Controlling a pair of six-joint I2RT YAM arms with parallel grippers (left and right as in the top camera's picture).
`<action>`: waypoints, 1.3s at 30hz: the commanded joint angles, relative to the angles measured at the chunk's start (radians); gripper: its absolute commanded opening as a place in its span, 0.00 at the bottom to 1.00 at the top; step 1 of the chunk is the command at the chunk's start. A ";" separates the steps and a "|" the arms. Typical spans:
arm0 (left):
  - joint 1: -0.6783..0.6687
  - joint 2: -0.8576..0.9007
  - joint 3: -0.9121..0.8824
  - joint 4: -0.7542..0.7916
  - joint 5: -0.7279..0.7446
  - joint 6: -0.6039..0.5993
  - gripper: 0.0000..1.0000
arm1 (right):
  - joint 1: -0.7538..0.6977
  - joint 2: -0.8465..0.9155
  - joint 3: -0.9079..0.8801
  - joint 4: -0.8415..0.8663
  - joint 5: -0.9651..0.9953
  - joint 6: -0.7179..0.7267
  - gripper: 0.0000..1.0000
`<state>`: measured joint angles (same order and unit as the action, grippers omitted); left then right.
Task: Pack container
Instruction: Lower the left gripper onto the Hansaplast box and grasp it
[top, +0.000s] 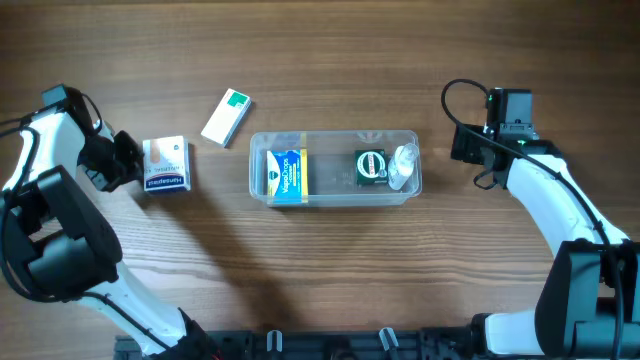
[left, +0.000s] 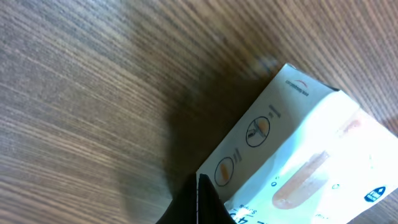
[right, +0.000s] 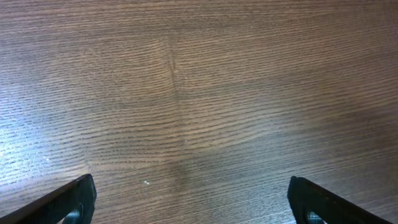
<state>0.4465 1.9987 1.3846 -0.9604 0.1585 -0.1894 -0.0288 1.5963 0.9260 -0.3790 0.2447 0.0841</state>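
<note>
Wooden surface: clear rectangular plastic container (top: 332, 172) centred, long axis 9 to 3 o'clock. White cardboard box (top: 166, 165) at its 9, beside left jaws, grip cannot be told; right jaws, at 3, spread wide, empty.

A box (top: 166, 165) lies just beside the left claw (top: 128, 160), a second box (top: 227, 117) farther off and behind it, then the container (top: 330, 182), holding a carton (top: 288, 175) at its near end and a tin (top: 371, 166) toward the right claw (top: 462, 145), which stands apart beyond it.
</note>
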 joint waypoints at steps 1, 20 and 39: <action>0.003 -0.037 0.042 -0.047 -0.040 -0.003 0.04 | 0.002 0.008 -0.004 0.005 0.017 -0.006 1.00; -0.235 -0.179 0.093 -0.107 -0.044 0.213 1.00 | 0.002 0.008 -0.004 0.005 0.017 -0.006 1.00; -0.234 -0.179 -0.108 0.141 -0.150 0.331 1.00 | 0.002 0.008 -0.004 0.005 0.017 -0.006 1.00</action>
<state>0.2111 1.8282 1.2945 -0.8433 0.0406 0.1562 -0.0288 1.5963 0.9260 -0.3786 0.2451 0.0841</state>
